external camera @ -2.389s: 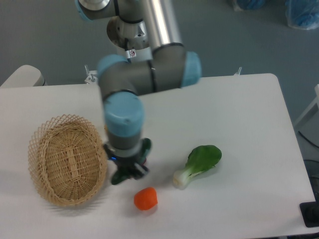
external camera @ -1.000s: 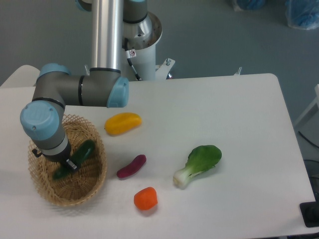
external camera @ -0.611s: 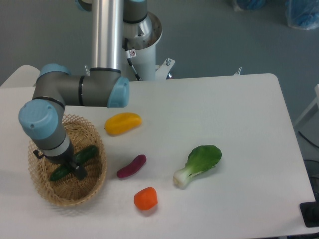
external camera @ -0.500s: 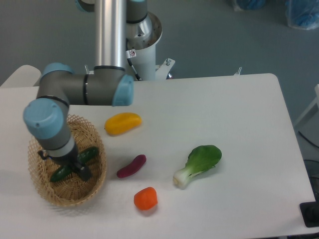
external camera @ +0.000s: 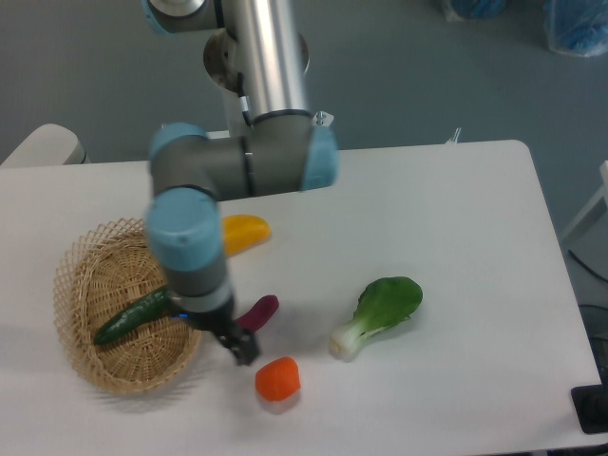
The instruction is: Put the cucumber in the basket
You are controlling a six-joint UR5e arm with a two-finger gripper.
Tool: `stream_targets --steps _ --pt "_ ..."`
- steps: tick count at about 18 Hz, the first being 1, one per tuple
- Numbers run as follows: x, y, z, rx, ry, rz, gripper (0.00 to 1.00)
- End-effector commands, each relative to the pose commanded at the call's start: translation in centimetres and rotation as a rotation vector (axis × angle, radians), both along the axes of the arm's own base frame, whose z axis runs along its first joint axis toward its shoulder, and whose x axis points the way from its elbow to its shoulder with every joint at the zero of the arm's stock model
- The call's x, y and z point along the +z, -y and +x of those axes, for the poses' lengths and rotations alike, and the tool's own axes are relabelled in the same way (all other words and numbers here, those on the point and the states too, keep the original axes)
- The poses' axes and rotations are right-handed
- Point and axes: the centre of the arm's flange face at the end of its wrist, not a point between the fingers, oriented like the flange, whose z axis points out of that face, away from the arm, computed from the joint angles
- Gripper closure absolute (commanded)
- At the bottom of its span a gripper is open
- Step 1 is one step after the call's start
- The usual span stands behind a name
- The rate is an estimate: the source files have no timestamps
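The dark green cucumber [external camera: 133, 317] lies tilted inside the oval wicker basket [external camera: 74, 277] at the table's front left, its right end near the basket's right wall. My gripper [external camera: 239, 347] hangs just right of the basket, above the table between the basket and an orange-red vegetable. It holds nothing, and its dark fingers look open, partly hidden under the wrist. The arm's wrist crosses above the basket's right side.
A small purple eggplant [external camera: 259, 309] lies right beside the gripper. An orange-red vegetable [external camera: 277, 378] sits just below and right of it. A yellow pepper [external camera: 249, 231] is partly hidden behind the arm. A bok choy [external camera: 380, 312] lies at centre right.
The gripper carried the cucumber from the table into the basket, let go of it, and has swung out to the right. The cucumber stays in the basket.
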Motion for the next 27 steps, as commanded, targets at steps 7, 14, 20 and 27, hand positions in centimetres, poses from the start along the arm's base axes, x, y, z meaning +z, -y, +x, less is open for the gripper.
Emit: stream_targets --steps 7,14,20,27 --pt "-1.7 2.9 -10.6 -0.004 0.041 -0.04 0.0" --pt "-3.4 4.3 -17.3 -0.069 0.031 -0.047 0.0" --pt "-3.9 5.9 -20.4 -0.148 0.017 -0.051 0.0" --pt "-4.5 6.5 -21.6 -0.184 0.012 -0.058 0.0"
